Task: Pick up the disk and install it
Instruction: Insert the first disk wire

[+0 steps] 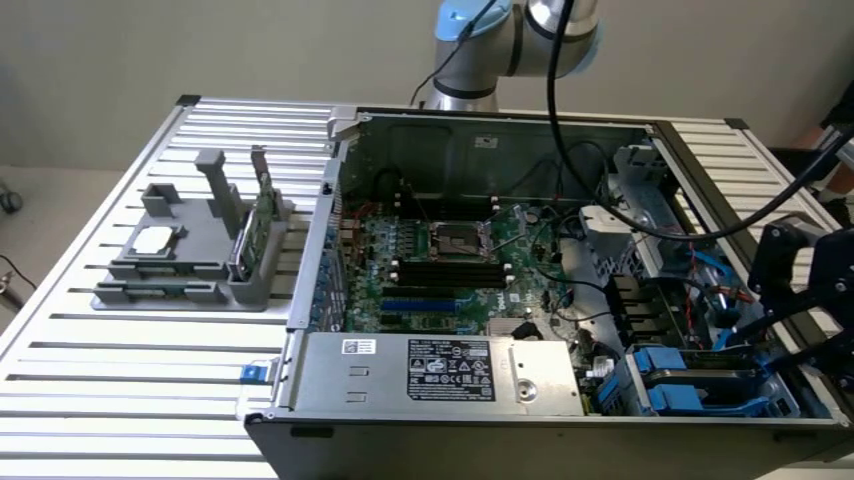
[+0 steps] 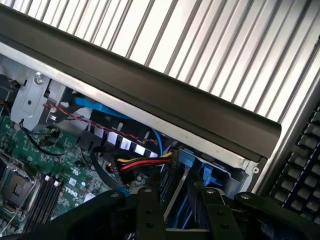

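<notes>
While the grey fixture [image 1: 187,255], with its small square chip [image 1: 156,238] and upright green card [image 1: 244,245], sits well apart from your gripper [image 1: 778,345], far toward the exterior view's left, the open computer case [image 1: 534,440] occupies the middle of the slatted table [image 1: 80,400]. The motherboard [image 1: 441,260] and the labelled power supply [image 1: 441,370] lie between fixture and gripper. Just below the gripper, in the drive bay at the case's corner, sits the disk [image 1: 683,380]. You see mostly its blue carrier, as the metal body is dark and hard to make out, and you cannot tell whether it is fully seated. The gripper itself is cut off by the exterior view's right edge. In the wrist view its black fingers [image 2: 150,215] stand parted, clamping nothing, with blue plastic and a red-and-yellow cable bundle [image 2: 142,162] showing just past them.
</notes>
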